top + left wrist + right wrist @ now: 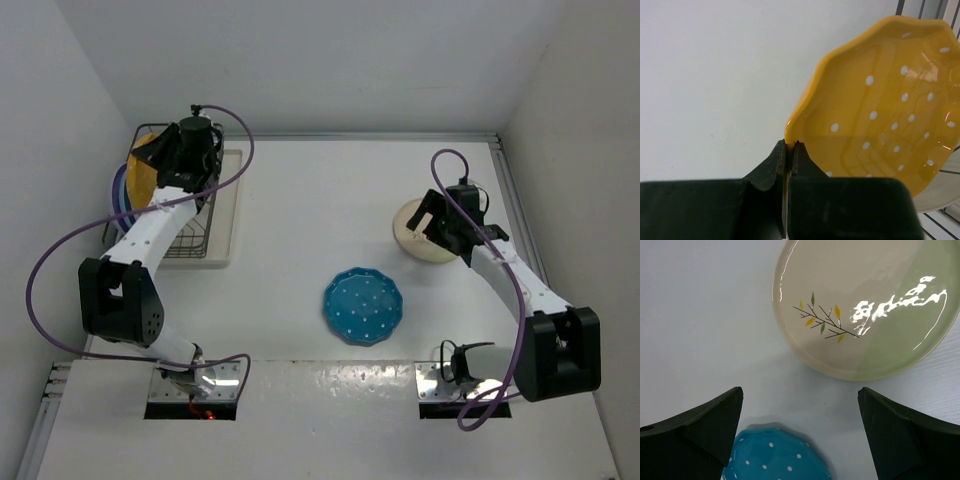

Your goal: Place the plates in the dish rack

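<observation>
My left gripper (172, 158) is up over the dish rack (190, 243) at the far left, shut on the rim of the scalloped yellow plate (145, 170). In the left wrist view the fingers (790, 147) pinch the edge of the yellow white-dotted plate (880, 100), which stands tilted on edge, with rack wires (925, 7) behind it. A bluish plate rim (117, 192) stands in the rack beside it. The teal dotted plate (362, 306) lies flat mid-table. My right gripper (430, 215) hangs open over the cream and green sprig plate (865, 305), nothing between its fingers (800, 392); the teal plate (775, 460) shows below.
A flat cream tray (228, 205) lies under and right of the rack. White walls close in the table at the back and both sides. A purple cable (60, 250) loops off each arm.
</observation>
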Controlling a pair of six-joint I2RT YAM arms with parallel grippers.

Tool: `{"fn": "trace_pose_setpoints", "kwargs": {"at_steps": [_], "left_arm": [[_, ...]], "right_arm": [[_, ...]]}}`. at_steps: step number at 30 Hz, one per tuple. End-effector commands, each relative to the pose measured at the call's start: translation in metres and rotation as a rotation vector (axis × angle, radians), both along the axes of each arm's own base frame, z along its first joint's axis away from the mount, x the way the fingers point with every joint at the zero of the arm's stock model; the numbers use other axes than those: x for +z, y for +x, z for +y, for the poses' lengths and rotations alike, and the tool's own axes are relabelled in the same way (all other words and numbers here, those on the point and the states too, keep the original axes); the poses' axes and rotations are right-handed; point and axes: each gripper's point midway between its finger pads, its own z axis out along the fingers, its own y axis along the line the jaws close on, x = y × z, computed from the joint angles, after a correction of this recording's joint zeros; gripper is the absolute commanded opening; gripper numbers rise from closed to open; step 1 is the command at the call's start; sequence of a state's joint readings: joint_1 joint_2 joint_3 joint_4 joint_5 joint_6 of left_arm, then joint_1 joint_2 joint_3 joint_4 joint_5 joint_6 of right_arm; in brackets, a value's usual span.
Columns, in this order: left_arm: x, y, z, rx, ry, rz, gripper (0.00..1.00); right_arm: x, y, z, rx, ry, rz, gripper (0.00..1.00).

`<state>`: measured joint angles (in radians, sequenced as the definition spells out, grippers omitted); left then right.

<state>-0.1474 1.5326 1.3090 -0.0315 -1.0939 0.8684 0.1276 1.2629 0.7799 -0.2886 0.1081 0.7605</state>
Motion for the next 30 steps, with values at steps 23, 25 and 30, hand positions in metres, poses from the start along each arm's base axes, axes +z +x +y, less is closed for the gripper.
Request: {"fn": "trace_pose_setpoints", "kwargs": {"at_steps": [23,25,30], "left_arm": [[-0.044,-0.033,-0.006,0.009,-0.112,-0.022,0.0],[-0.052,-0.03,-0.012,-0.007,-0.125,-0.003,0.0],[-0.073,-0.025,-0.022,-0.035,-0.144,0.046,0.0]], "right_arm": [[0.018,-0.003,-0.008,-0.033,-0.023,-0.076,0.97],[0.02,-0.002,-0.007,-0.03,-0.019,-0.082,0.97],[0.018,-0.003,-0.007,-0.03,-0.022,-0.076,0.97]]}}
